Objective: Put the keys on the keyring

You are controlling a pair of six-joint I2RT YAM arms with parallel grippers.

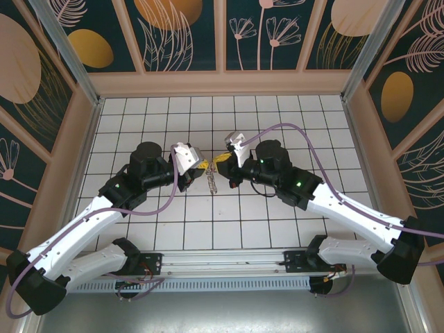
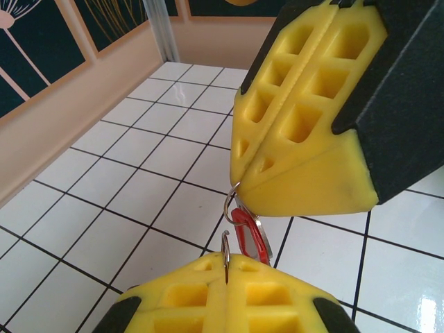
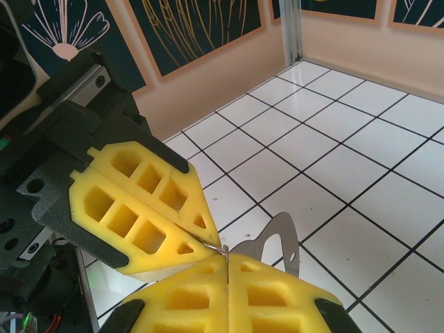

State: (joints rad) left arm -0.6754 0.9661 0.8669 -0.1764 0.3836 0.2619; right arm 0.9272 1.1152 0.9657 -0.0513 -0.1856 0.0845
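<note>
White tiled floor (image 1: 208,222), centre — left gripper (image 2: 225,267) clamped on keyring (image 1: 211,182), right gripper (image 3: 227,267) clamped on keys (image 3: 288,243); risk — thin wire slips from grip during threading, keys drop.

I'm looking at a counter (image 1: 173,229) of glossy white tiles ruled with thin black grid lines. The walls (image 1: 41,83) round it are dark teal, with peach line-drawn flowers and orange ovals, framed in pale tan. The arms (image 1: 83,229) are white and black, with purple cables (image 1: 281,125). The left fingers (image 2: 291,312) and right fingers (image 3: 277,312) are bright yellow, patterned with square pockets and backed in black. The key (image 3: 276,243) is silvery and its tag (image 2: 250,234) is red.
</note>
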